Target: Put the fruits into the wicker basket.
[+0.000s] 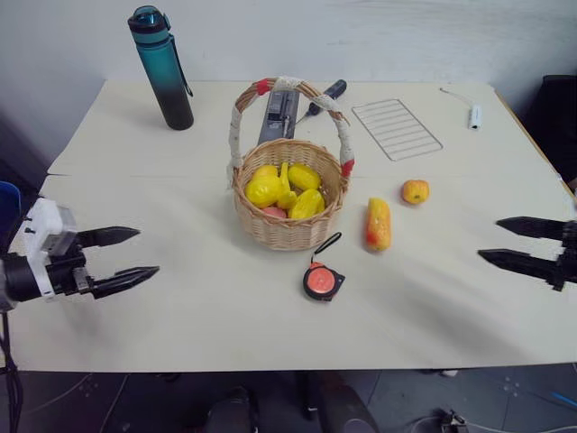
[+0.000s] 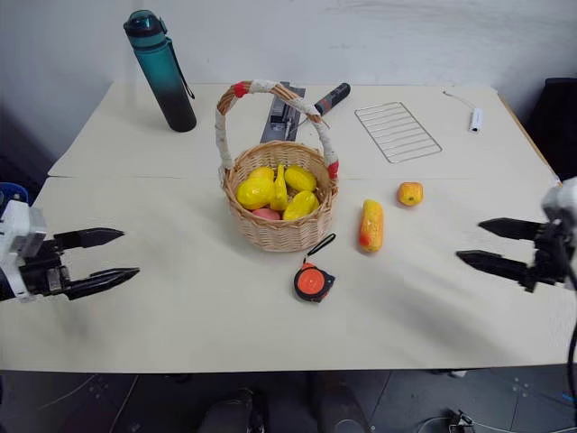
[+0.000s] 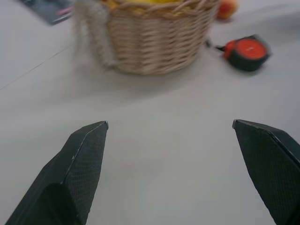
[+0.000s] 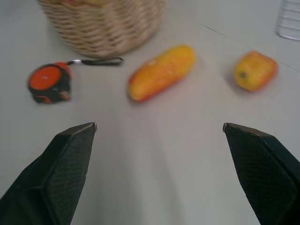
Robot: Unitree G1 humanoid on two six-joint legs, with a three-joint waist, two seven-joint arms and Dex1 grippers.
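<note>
A round wicker basket with a tall corded handle stands mid-table and holds several yellow fruits. To its right lie an elongated yellow-and-red fruit and a small round yellow-orange fruit on the bare table. My left gripper hovers open at the table's left edge, well away from the basket. My right gripper is open at the right edge, pointing toward the two loose fruits with nothing between its fingers.
An orange-and-black tape measure lies just in front of the basket. At the back stand a teal bottle, a dark tool, a wire rack and a small white cable piece.
</note>
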